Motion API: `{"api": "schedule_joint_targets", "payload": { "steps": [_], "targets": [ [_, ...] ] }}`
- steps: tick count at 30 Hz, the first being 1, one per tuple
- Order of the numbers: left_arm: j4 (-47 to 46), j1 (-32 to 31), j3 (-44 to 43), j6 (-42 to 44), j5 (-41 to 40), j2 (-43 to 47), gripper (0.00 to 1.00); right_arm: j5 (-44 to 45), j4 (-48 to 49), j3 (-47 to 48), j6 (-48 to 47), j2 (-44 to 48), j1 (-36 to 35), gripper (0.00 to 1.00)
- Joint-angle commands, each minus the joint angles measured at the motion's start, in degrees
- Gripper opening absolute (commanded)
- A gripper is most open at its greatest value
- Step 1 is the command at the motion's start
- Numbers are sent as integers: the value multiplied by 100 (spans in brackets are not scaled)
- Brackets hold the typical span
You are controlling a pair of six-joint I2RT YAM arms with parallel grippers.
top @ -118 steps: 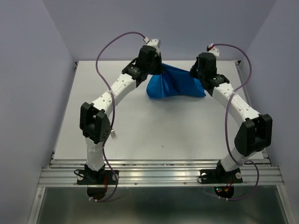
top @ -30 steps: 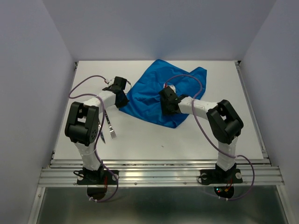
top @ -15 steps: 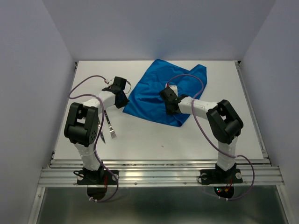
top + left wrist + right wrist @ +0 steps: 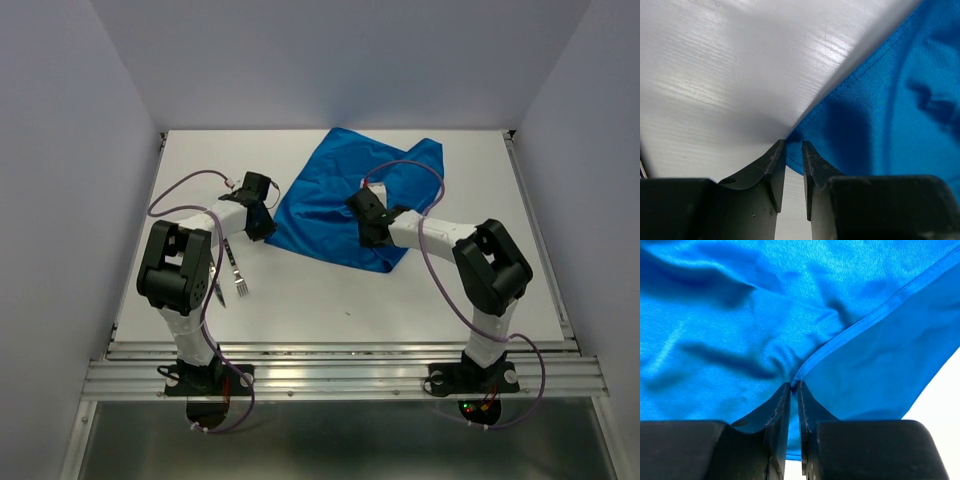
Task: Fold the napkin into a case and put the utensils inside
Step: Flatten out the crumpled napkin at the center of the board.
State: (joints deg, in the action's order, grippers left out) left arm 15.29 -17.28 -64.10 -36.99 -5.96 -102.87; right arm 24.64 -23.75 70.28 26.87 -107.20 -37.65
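The napkin (image 4: 325, 195) lies spread and creased on the far middle of the table (image 4: 300, 300). The left gripper (image 4: 794, 146) sits at its left corner, jaws slightly apart. The right gripper (image 4: 794, 386) is clamped on a hemmed fold. The fork (image 4: 238, 275) lies near left.

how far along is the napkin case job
Early. Done: the napkin lies spread on the table. In hand: the right claw pinches a hem; the left claw sits at the napkin's left corner, jaws slightly apart. Left: all the folding, and the fork lies out on the table's left side.
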Motion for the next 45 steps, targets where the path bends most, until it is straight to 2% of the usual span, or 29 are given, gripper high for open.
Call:
{"api": "schedule_joint_targets", "payload": {
  "steps": [1, 4, 7, 8, 11, 26, 29, 35, 39, 42, 45],
  "targets": [
    [-26, -48, 46, -18, 16, 153, 31, 137, 213, -67, 134, 287, -58, 16],
    [-17, -65, 38, -18, 24, 127, 36, 128, 239, -93, 160, 305, -58, 12],
    [-26, -83, 64, -36, 33, 144, 51, 120, 274, -111, 187, 322, -58, 4],
    [-26, -83, 73, -27, 33, 136, 52, 102, 274, -111, 195, 322, -58, 2],
    [-43, -92, 108, -36, 33, 153, 62, 146, 274, -129, 222, 349, -58, 1],
    [-35, -232, 275, -221, -177, 92, 61, 278, 344, -278, 336, 568, -58, 1],
    [-44, -294, 231, -264, -292, -66, 56, 269, 344, -278, 336, 568, -58, 1],
    [-35, -382, 257, -379, -415, -128, 36, 313, 344, -331, 336, 691, -58, 1],
    [35, -382, 144, -353, -503, -14, 13, 357, 344, -410, 371, 744, -58, 1],
    [123, -382, 38, -309, -512, 39, 0, 470, 344, -454, 389, 814, -58, 1],
    [211, -382, -146, -230, -486, 205, 0, 681, 318, -550, 441, 1024, -58, 1]
  ]
}}
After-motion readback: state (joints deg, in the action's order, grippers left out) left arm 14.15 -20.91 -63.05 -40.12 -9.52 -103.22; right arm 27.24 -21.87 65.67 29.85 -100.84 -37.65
